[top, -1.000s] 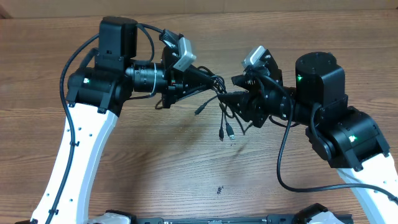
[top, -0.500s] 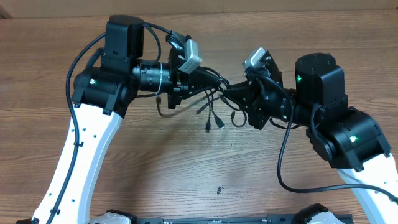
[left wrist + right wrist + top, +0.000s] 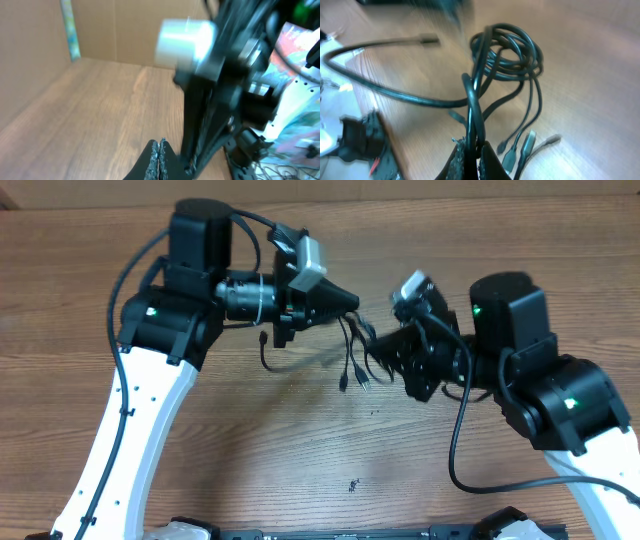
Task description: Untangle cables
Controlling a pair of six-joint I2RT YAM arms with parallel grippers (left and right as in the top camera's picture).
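Note:
The cables (image 3: 352, 352) are thin black cords hanging in the air between my two grippers. Their plug ends (image 3: 364, 383) dangle toward the table. In the right wrist view the cables (image 3: 506, 55) form a small coil just ahead of my right gripper (image 3: 476, 146), which is shut on two strands, and a silvery plug (image 3: 527, 142) hangs beside it. One longer strand (image 3: 380, 89) loops off to the left. My right gripper (image 3: 380, 346) points left. My left gripper (image 3: 352, 302) sits just above the coil. My left gripper (image 3: 159, 152) has its pads pressed together, with no cord showing between them.
Both arms crowd the middle of the brown wooden table (image 3: 300, 440). The right arm's black wrist and white camera (image 3: 185, 42) loom close in front of the left wrist camera. A small dark speck (image 3: 353, 484) lies on the table nearer the front.
My right gripper has closed on the cable strands and shifted slightly down and right. The left gripper has moved right and lifted a little. The hanging plugs swung left, then back.

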